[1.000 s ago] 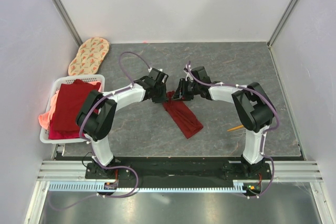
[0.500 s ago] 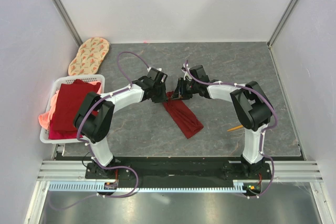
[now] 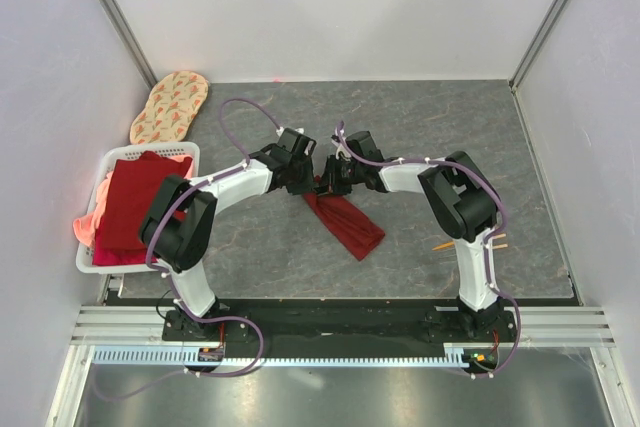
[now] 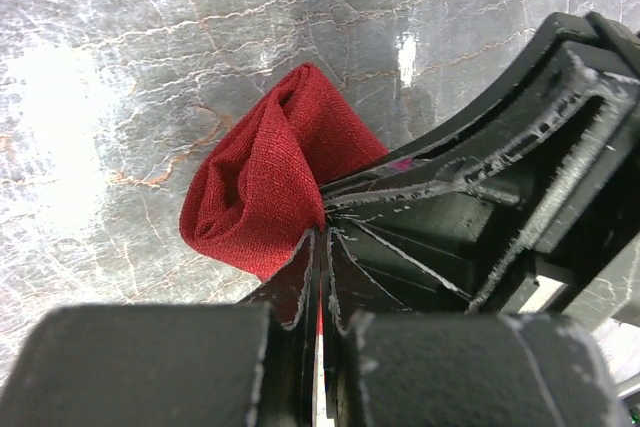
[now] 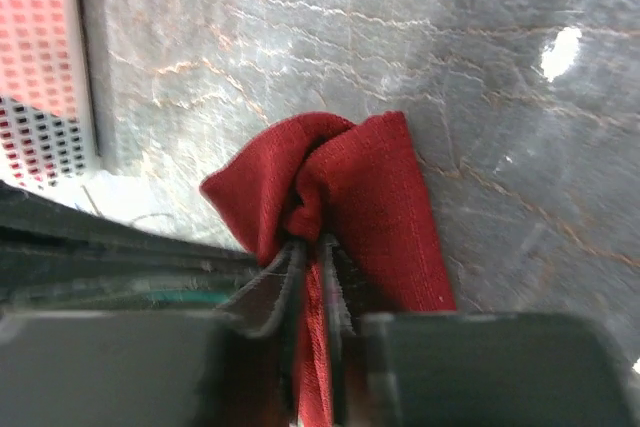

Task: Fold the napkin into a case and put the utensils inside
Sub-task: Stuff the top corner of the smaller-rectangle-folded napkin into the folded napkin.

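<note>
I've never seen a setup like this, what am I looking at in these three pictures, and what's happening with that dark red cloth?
The left arm and right arm are robots bolted at the near edge of a grey table. One picture looks down from above; the other two come from a camera on each wrist. On the table lie a dark red napkin, a thin orange utensil by the right arm, a patterned oval mat, and a white basket of red cloths. The left hand and right hand are both pinched shut on the napkin's bunched end.
</note>
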